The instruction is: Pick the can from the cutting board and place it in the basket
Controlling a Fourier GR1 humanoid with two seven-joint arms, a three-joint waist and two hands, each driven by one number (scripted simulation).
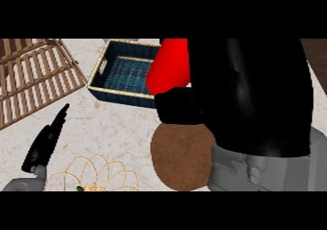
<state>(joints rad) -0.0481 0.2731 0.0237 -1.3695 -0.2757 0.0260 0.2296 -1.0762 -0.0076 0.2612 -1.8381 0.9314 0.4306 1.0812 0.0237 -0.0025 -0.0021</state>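
The left hand (45, 143) is resting with straight fingers at the lower left, below a wooden rack (93, 175). Further right, the basket (105, 67) is waiting. The right hand (259, 99) is curling round the red can (167, 67), lifting it above the brown cutting board (182, 157); next it should be carrying it leftward over the basket and releasing.

Red can (170, 67), dark blue basket (99, 92) with tan rim, brown cutting board (181, 157), black hands, pale speckled counter (113, 130)
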